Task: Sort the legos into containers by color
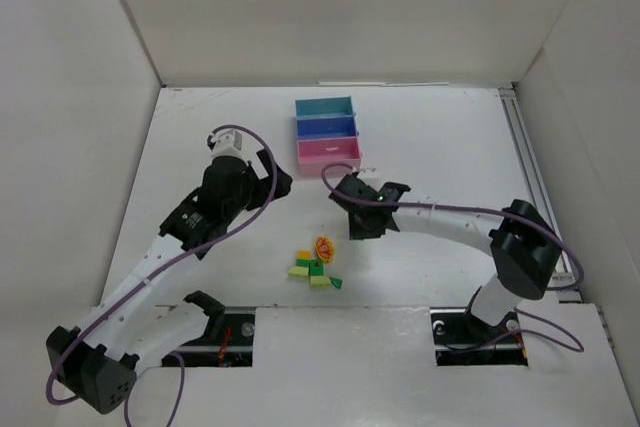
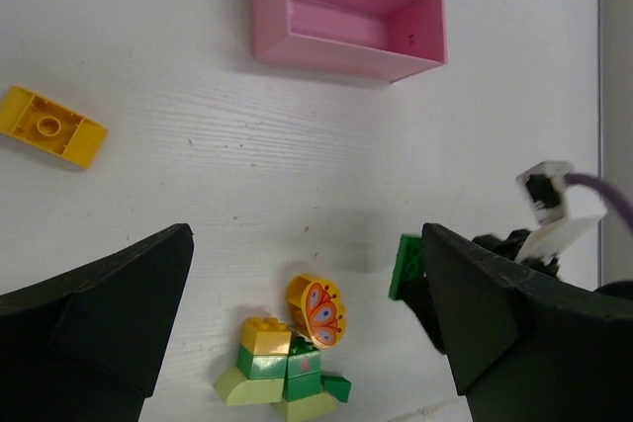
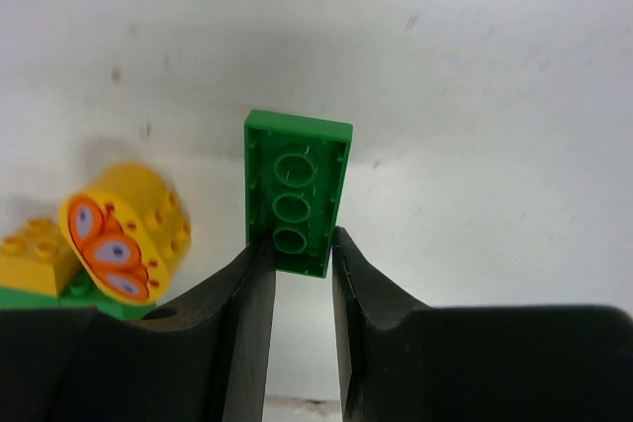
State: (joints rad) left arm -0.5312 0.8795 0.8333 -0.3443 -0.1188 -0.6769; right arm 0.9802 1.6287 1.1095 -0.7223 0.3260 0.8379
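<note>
- Where the right hand (image 3: 302, 256) reaches over the tabletop (image 1: 450, 147), its two fingers are drawn narrow and clamp the near end of a dark green brick (image 3: 297, 185).
- The dark green brick is a flat plate. Its hollow underside, with three round tubes in a row, faces the right wrist camera, and most of its length projects beyond the fingertips.
- The pictures do not show whether the plate touches the tabletop.
- Just left of the plate in the right wrist view stands a butterfly piece (image 3: 124, 234), yellow with an orange printed face.
- The butterfly piece sits at the top edge of a cluster of bricks (image 1: 315, 269) in light green, dark green and yellow, near the front of the tabletop between the two arms.
- The left hand (image 2: 307, 239) is spread wide and holds nothing. The cluster and the butterfly piece appear between its fingers in the left wrist view.
- A yellow brick (image 2: 51, 126) lies alone with its hollow side up, well apart from the cluster, at the left of the left wrist view.
- Three trays stand joined in a row farther back: the pink tray (image 1: 328, 159) nearest the arms, the blue tray (image 1: 300, 127) behind it, the teal tray (image 1: 300, 107) farthest.
- No brick shows in the parts of the trays that are in view.
</note>
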